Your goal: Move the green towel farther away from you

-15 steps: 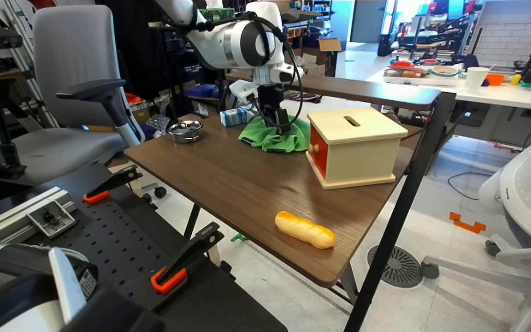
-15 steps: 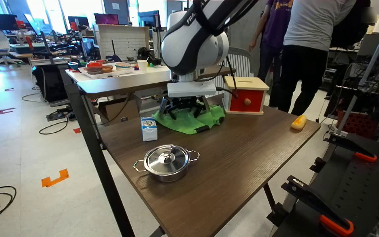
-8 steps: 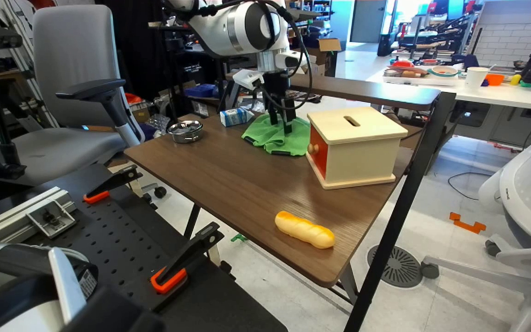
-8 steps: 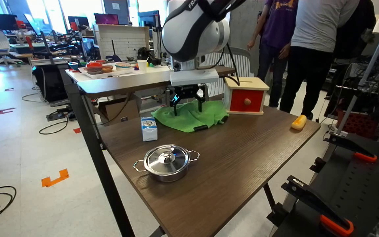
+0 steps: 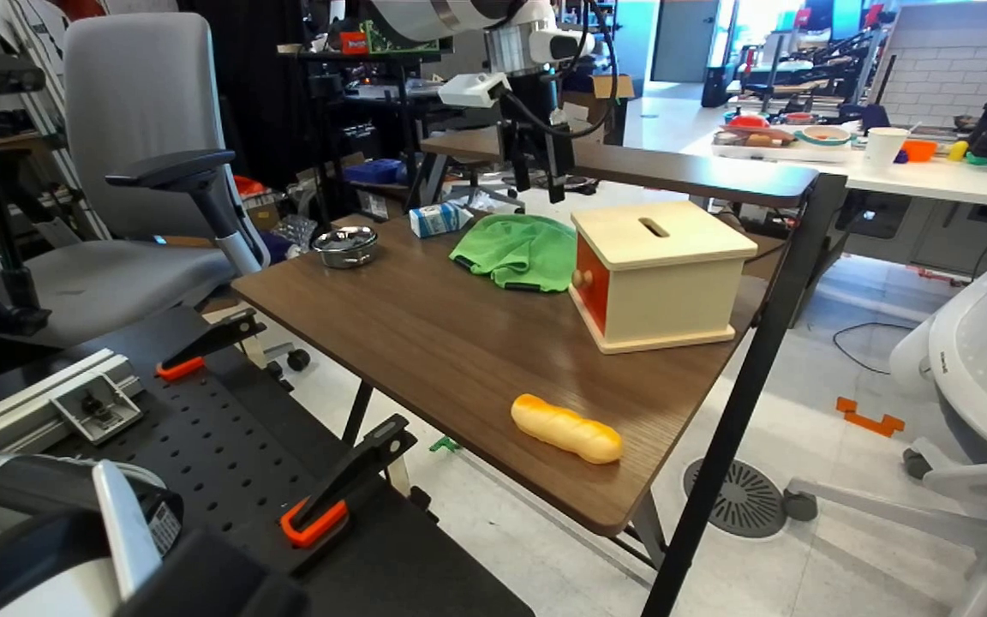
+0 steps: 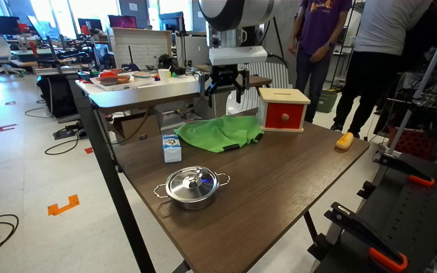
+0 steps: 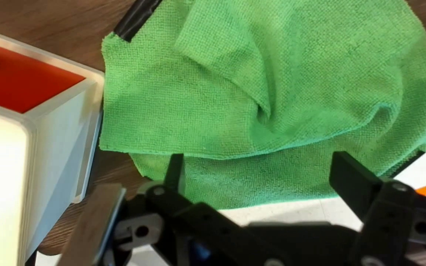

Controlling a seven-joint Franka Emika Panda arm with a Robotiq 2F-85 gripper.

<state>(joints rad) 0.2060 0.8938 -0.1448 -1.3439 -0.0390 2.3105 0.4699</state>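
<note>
The green towel point(image 5: 521, 250) lies rumpled on the far part of the brown table, beside the wooden box. It also shows in an exterior view point(image 6: 222, 132), its far edge near the table's back edge. In the wrist view the towel point(image 7: 213, 111) fills the middle, with folds and black taped corners; its lower edge borders on pale floor. My gripper point(image 5: 539, 188) hangs in the air above the towel, apart from it, in both exterior views point(image 6: 224, 101). In the wrist view its fingers point(image 7: 257, 160) are wide apart with nothing held between them.
A wooden box with red front point(image 5: 660, 274) stands right beside the towel. A milk carton point(image 6: 172, 148) is at the towel's other side. A lidded steel pot point(image 6: 192, 187) and a bread loaf point(image 5: 566, 428) are on the table. A raised shelf point(image 5: 673, 167) runs behind.
My gripper has stayed open and risen well above the towel. The towel shifted slightly at first, then stayed still on the table.
</note>
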